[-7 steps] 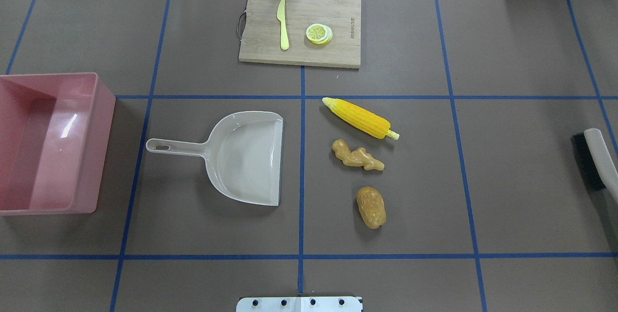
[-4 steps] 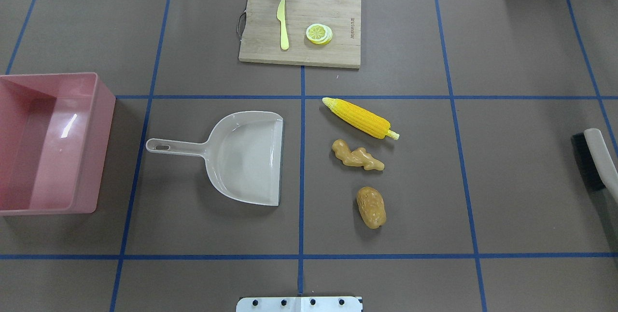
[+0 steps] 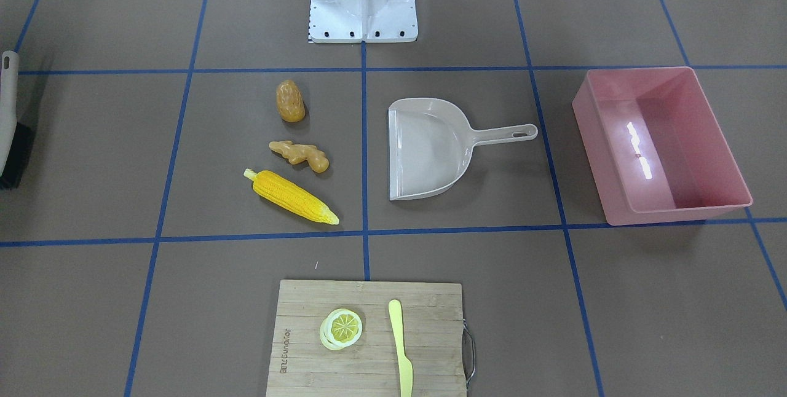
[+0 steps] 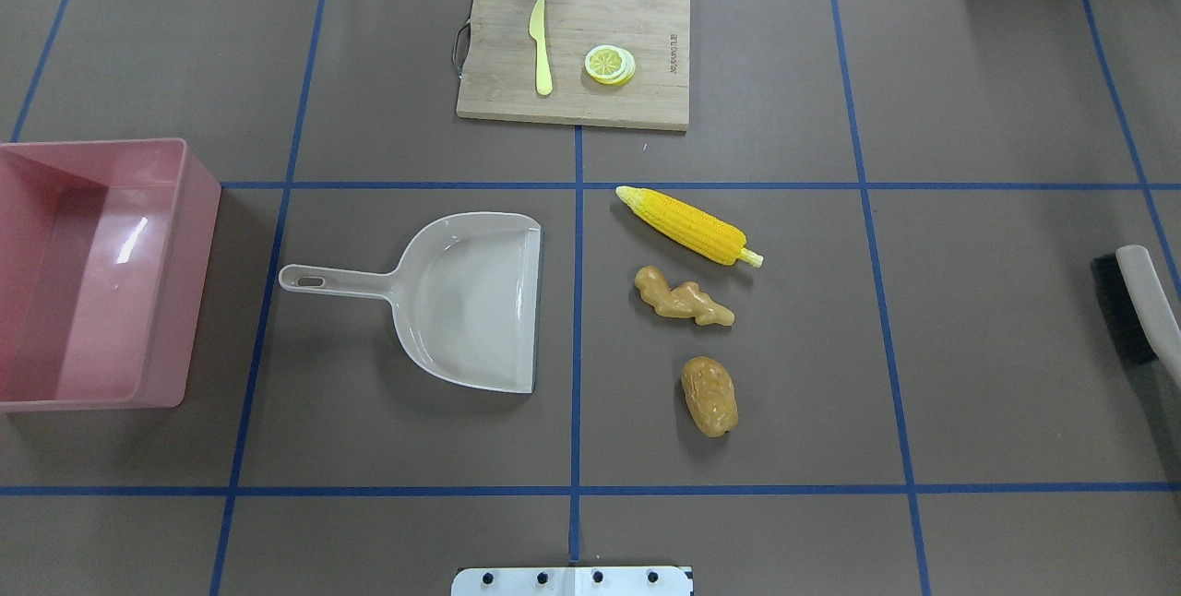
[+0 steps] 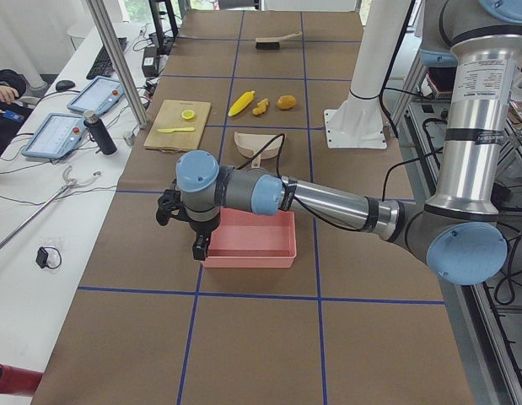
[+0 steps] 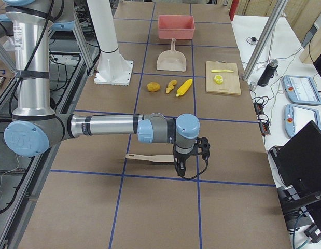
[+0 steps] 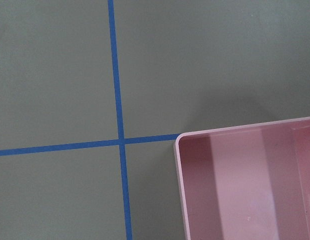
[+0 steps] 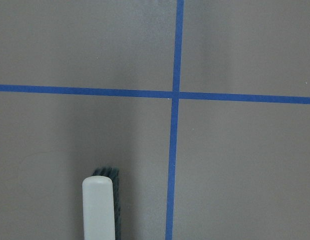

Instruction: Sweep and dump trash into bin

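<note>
The trash lies right of the table's middle: a yellow corn cob [image 4: 687, 226], a tan ginger root [image 4: 681, 298] and a brown-orange potato lump [image 4: 709, 395]. The pink bin [image 4: 198, 292] stands at the left edge and looks empty. In the exterior left view my left gripper [image 5: 197, 246] hangs over the bin's [image 5: 248, 245] outer corner; I cannot tell whether it is open or shut. In the exterior right view my right gripper [image 6: 181, 167] hovers by the brush [image 6: 150, 157], far from the trash; its state cannot be told either. Neither wrist view shows fingers.
A beige dustpan [image 4: 471, 301] lies left of the trash, its mouth towards it. A beige brush with black bristles [image 4: 1139, 301] lies at the right edge. A wooden cutting board [image 4: 646, 15] at the back carries a lemon slice [image 4: 610, 64] and a pale yellow knife [image 4: 541, 47].
</note>
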Action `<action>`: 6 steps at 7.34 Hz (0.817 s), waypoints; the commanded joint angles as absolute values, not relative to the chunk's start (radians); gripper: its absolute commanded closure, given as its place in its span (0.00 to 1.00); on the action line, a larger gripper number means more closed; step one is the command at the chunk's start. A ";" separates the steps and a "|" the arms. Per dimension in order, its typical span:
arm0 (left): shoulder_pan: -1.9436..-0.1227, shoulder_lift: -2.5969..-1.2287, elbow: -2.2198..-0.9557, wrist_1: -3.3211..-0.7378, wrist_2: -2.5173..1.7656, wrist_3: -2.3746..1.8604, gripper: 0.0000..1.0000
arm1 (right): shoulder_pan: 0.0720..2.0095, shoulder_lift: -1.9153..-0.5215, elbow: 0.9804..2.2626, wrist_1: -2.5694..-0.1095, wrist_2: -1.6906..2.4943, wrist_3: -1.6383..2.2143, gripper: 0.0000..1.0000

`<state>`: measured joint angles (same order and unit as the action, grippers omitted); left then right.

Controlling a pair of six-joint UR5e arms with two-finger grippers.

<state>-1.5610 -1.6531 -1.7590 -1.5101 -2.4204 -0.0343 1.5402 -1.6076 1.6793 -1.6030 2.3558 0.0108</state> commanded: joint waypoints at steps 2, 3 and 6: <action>-1.501 -1.785 -1.831 -1.509 -2.421 -0.040 0.02 | 1.540 -1.608 1.681 -1.603 2.358 0.011 0.00; -1.414 -1.820 -1.857 -1.509 -2.412 -0.040 0.02 | 1.529 -1.588 1.678 -1.603 2.356 0.020 0.00; -1.209 -1.960 -1.890 -1.503 -2.247 -0.054 0.02 | 1.529 -1.598 1.654 -1.541 2.344 -0.017 0.00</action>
<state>-1.2811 -1.9130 -1.8825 -1.5031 -2.2779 -0.0458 1.5303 -1.5889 1.6749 -1.5864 2.3531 0.0032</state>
